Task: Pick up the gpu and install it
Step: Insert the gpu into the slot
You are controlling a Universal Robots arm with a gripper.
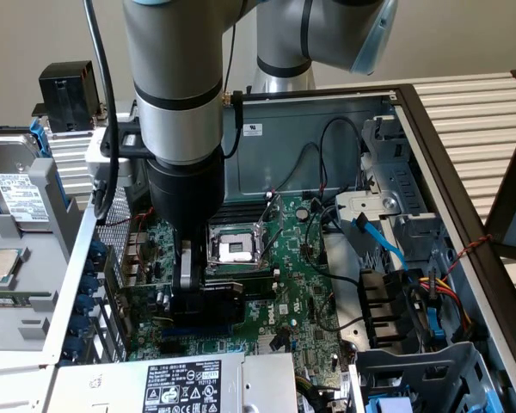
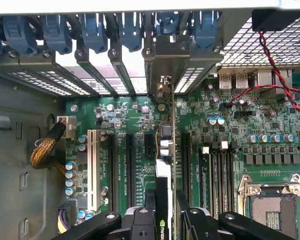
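Note:
The gpu, a short card with a black shroud on a green board, stands upright low over the motherboard inside the open computer case. My gripper is shut on its upper edge. In the wrist view the gpu runs edge-on between my black fingers, and my gripper clamps it from both sides. Its silver bracket sits at the case's rear slot openings. The card's lower edge lies along a black expansion slot; I cannot tell whether it is seated.
An empty CPU socket lies just beyond the card. Blue slot latches line the rear wall. A labelled power supply sits at the front, cables and drive bays at the exterior view's right. A grey hard drive rests outside the case.

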